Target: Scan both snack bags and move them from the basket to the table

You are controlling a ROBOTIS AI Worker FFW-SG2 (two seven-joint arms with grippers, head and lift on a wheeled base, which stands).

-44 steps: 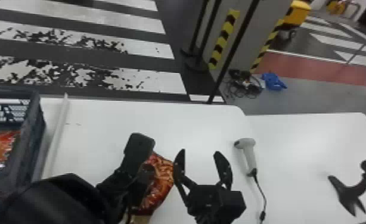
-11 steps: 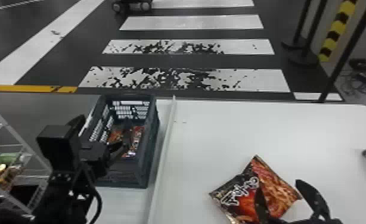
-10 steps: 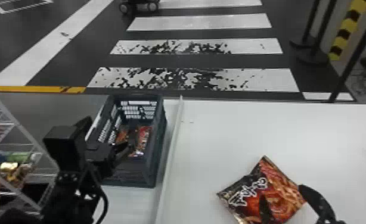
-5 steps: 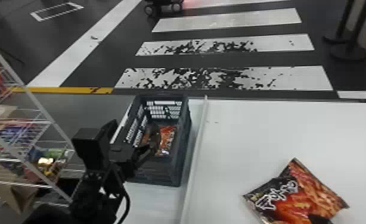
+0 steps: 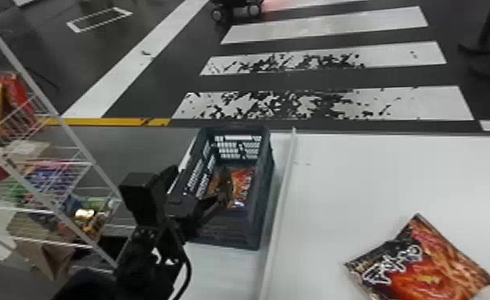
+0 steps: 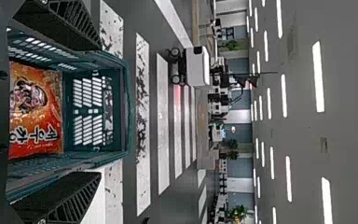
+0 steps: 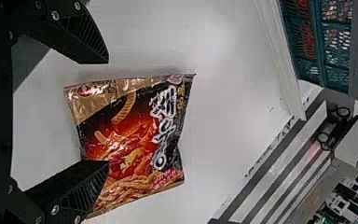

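Note:
In the head view, my left gripper (image 5: 198, 184) stands open over the near left side of the dark basket (image 5: 265, 203). An orange snack bag (image 5: 243, 184) lies inside, partly behind a finger. In the left wrist view, the open left gripper (image 6: 98, 112) has its fingers wide apart, with the basket (image 6: 127, 107) and the orange bag (image 6: 35, 109) beyond them. The other snack bag (image 5: 423, 267), black and red, lies flat on the white table (image 5: 360, 183). In the right wrist view, my right gripper (image 7: 106, 112) is open at this bag (image 7: 133, 135), one finger overlapping its edge.
A raised white strip (image 5: 282, 211) runs along the table just right of the basket. To the left stands a wire rack (image 5: 70, 139) holding packaged goods. A wheeled machine (image 5: 236, 8) is on the floor beyond.
The head view has turned left, bringing the whole basket and the rack in. My left gripper has gone from the bag on the table to the basket. The right gripper has left the head view.

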